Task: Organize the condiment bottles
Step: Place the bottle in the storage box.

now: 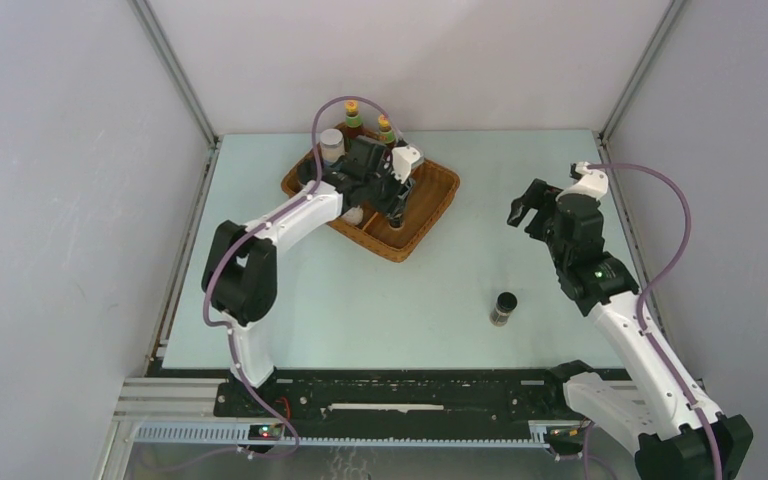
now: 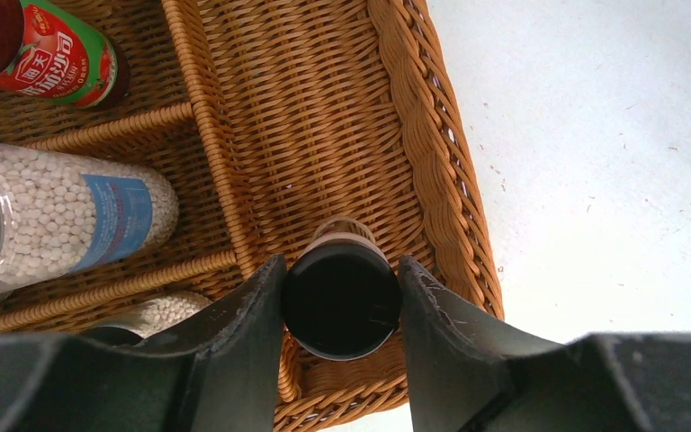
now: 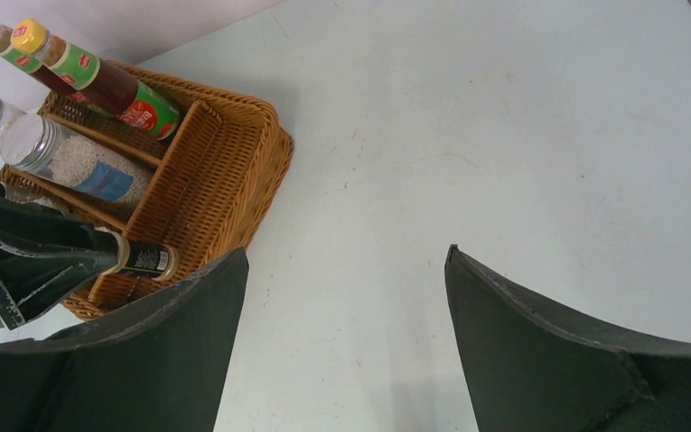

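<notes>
My left gripper [image 1: 397, 205] reaches into the wicker tray [image 1: 430, 215] and is shut on a black-capped shaker [image 2: 340, 306], both fingers against its cap, in the tray's right compartment near the front corner. The shaker also shows in the right wrist view [image 3: 144, 259]. Two red-brown sauce bottles [image 1: 354, 112] [image 1: 386, 130] stand at the tray's back. A silver-lidded blue-labelled jar [image 2: 54, 216] stands in a middle section. Another black-capped bottle [image 1: 503, 308] stands upright alone on the table. My right gripper [image 1: 526, 206] is open and empty, raised over the table's right side.
The tray's woven rim [image 2: 432, 162] and inner dividers [image 2: 207, 126] hem in the left fingers. White walls with metal posts enclose the table on three sides. Pale table surface [image 3: 432, 135] lies under the right gripper [image 3: 345, 250].
</notes>
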